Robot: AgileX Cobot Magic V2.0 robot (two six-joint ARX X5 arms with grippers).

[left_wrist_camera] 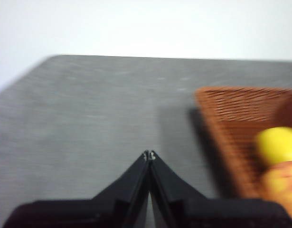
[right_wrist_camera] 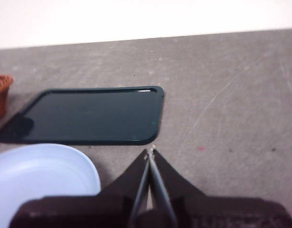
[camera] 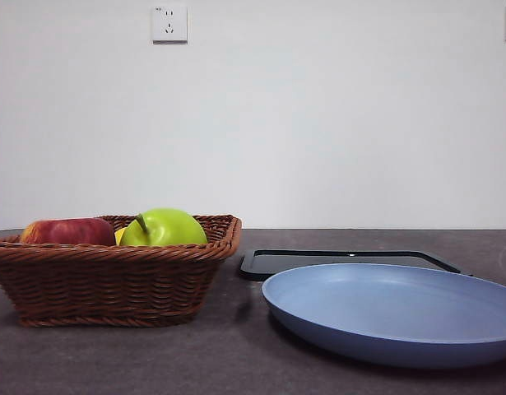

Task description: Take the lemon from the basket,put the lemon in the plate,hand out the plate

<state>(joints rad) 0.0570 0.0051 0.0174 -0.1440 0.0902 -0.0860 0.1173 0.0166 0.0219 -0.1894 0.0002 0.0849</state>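
The brown wicker basket (camera: 113, 276) stands at the left of the front view with a red apple (camera: 67, 231) and a green apple (camera: 164, 227) in it. Only a sliver of the yellow lemon (camera: 119, 235) shows between them; it shows more fully in the left wrist view (left_wrist_camera: 277, 145). The light blue plate (camera: 392, 309) lies at the right front. My left gripper (left_wrist_camera: 149, 155) is shut and empty above bare table beside the basket (left_wrist_camera: 236, 128). My right gripper (right_wrist_camera: 150, 151) is shut and empty near the plate's rim (right_wrist_camera: 41, 171).
A flat black tray (camera: 343, 260) lies behind the plate, also seen in the right wrist view (right_wrist_camera: 89, 114). A white wall with a socket (camera: 169, 23) stands behind the grey table (camera: 113, 362).
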